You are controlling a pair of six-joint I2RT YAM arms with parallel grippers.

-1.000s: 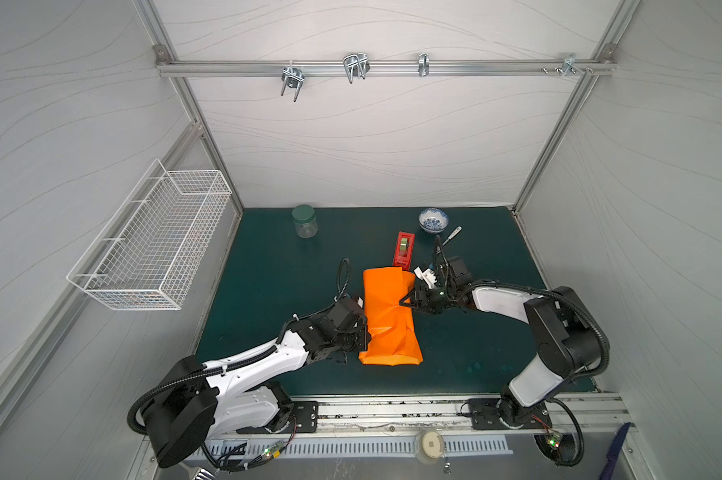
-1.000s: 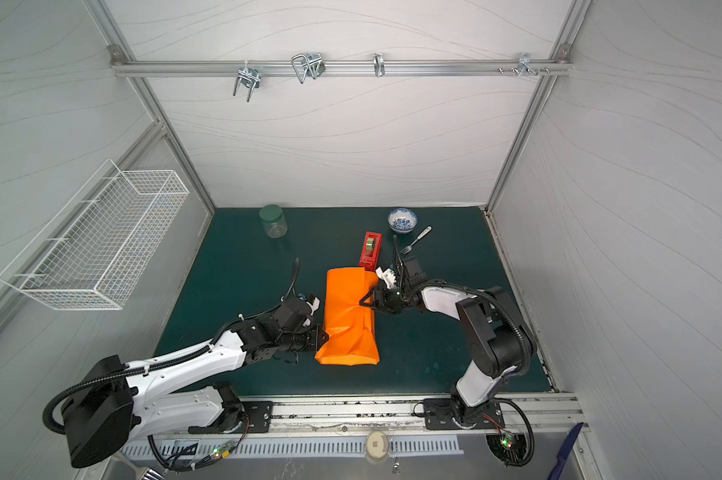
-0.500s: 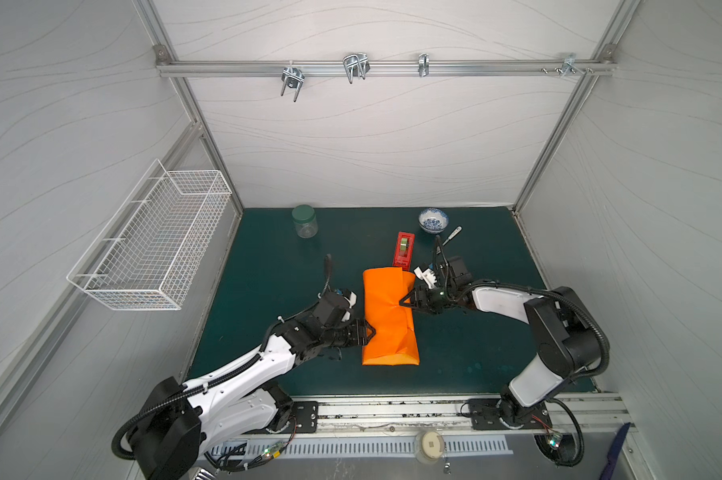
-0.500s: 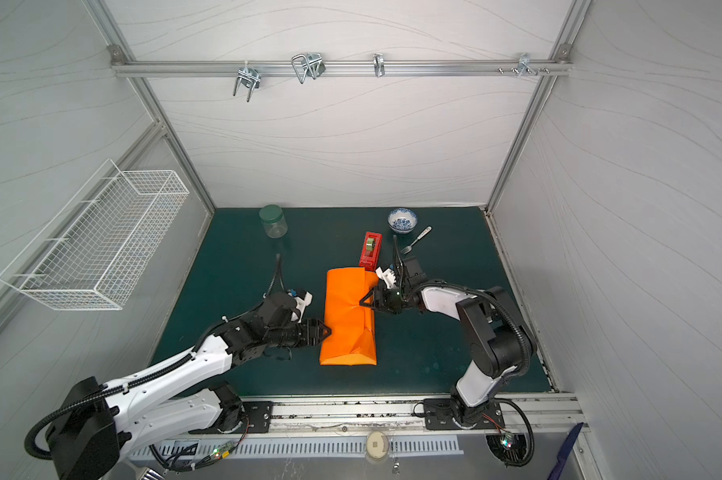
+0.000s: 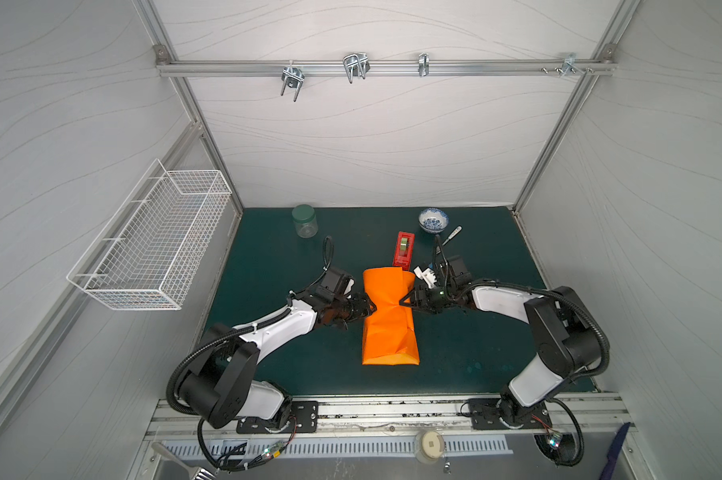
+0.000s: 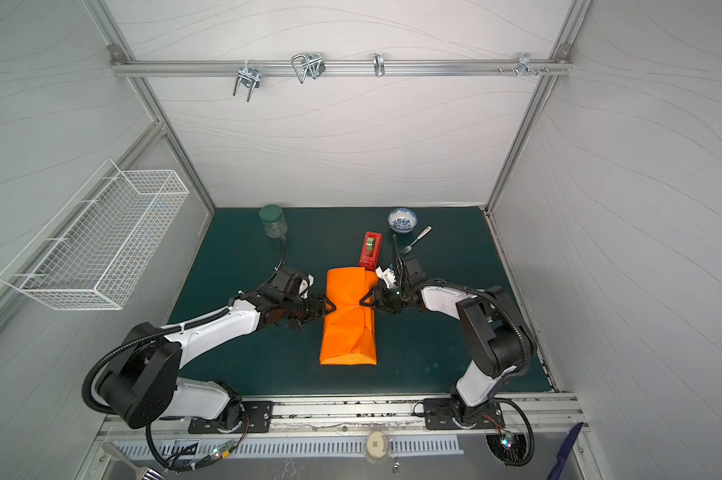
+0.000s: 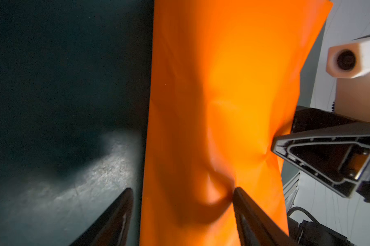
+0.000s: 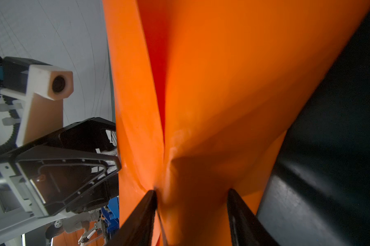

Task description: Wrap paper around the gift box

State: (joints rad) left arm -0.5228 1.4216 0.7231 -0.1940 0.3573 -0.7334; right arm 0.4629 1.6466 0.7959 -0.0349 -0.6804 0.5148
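The orange paper [image 5: 388, 328] [image 6: 349, 332] lies folded into a long bundle in the middle of the green mat. The gift box is hidden under it. My left gripper [image 5: 369, 308] [image 6: 330, 308] is at the bundle's left side at its pinched waist. In the left wrist view the left gripper [image 7: 182, 193] stands open: one fingertip [image 7: 239, 198] dents the paper [image 7: 222, 85], the other is over the mat. My right gripper [image 5: 405, 301] [image 6: 365, 301] is opposite, on the right side. In the right wrist view the right gripper [image 8: 191, 192] is open on the paper [image 8: 222, 85].
A red tape dispenser [image 5: 403, 248] stands just behind the bundle. Along the back of the mat are a green-lidded jar [image 5: 304, 221], a blue-patterned bowl [image 5: 433, 219] and a fork [image 5: 451, 235]. A white wire basket [image 5: 151, 245] hangs on the left wall.
My left gripper has opened and moved farther back along the bundle's left side to its waist. The right gripper has stayed in place on the paper.
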